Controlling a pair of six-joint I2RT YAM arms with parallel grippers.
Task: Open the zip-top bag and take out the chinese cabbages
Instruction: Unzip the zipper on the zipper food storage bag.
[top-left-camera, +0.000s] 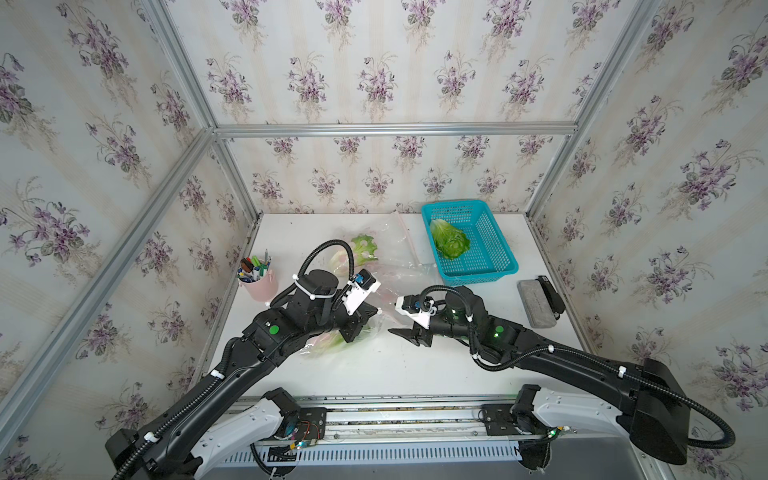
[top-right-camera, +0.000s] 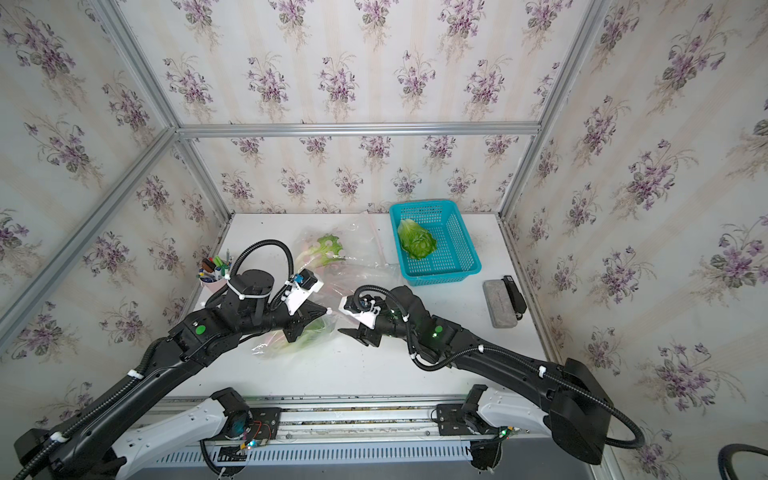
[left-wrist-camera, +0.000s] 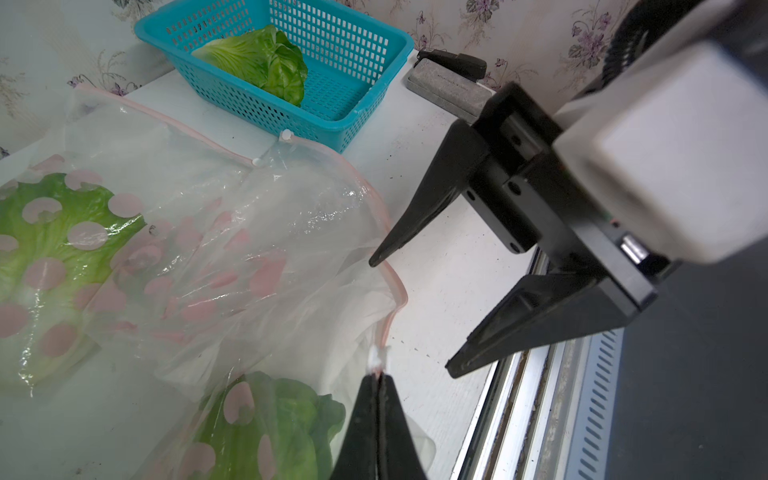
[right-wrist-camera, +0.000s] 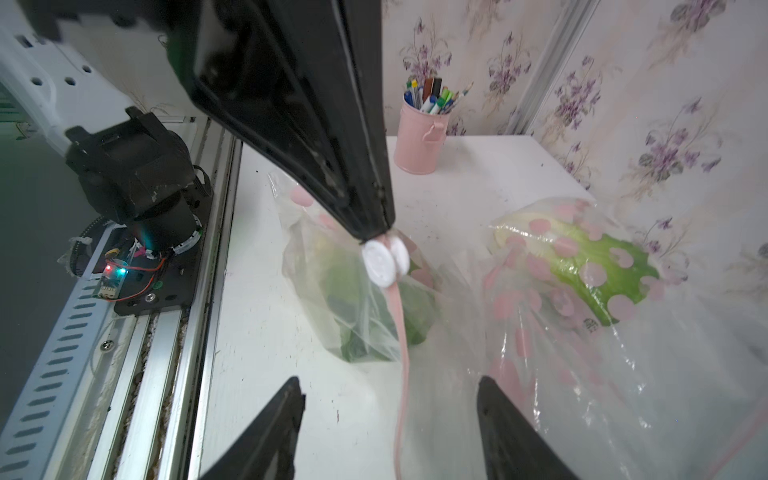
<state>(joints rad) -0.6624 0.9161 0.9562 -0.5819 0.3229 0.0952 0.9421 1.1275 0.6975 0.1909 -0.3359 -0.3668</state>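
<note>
**Q:** Condition of the left gripper (left-wrist-camera: 378, 376)?
**A:** The black wedge-shaped jaws are pressed flat together. They pinch the white plastic tab (right-wrist-camera: 380, 262) at the end of the pink zip strip (left-wrist-camera: 390, 274).

**Q:** And the right gripper (left-wrist-camera: 409, 316)?
**A:** Its jaws are spread wide and hold nothing. It sits just beside the zip strip.

**Q:** The zip-top bag (left-wrist-camera: 249, 232)?
**A:** It is thin clear film, crinkled and glossy, printed with pink dots. It lies slumped on the white table (top-left-camera: 415, 365), its zip edge curving in a loose arc.

**Q:** Where are the cabbages?
**A:** Three noted.
- The near cabbage (left-wrist-camera: 291, 419) sits inside the bag just below the left gripper, with ruffled green leaves against the film.
- The far cabbage (left-wrist-camera: 54, 245), pale at the base and green at the top, lies inside the bag's rear part.
- The third cabbage (top-left-camera: 450, 243) lies in the teal basket (top-left-camera: 486, 249), a rectangular one of rigid perforated plastic at the table's back right.
</note>
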